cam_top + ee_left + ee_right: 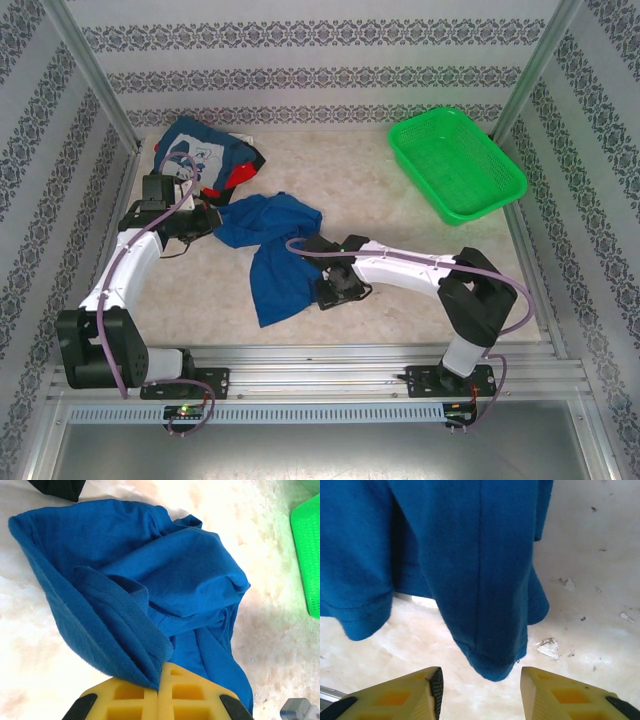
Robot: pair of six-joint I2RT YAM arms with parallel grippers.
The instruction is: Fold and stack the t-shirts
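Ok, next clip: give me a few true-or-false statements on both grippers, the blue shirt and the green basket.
1. The left gripper is shut on the royal-blue cloth t-shirt. True.
2. The right gripper is clamped on that shirt's hem. False: its jaws stand open, and the hem lies just ahead of them, ungripped.
3. The green plastic mesh basket holds a folded shirt. False: no shirt lies in it.
4. The pile of navy, red and black shirts lies at the table's far left corner. True.
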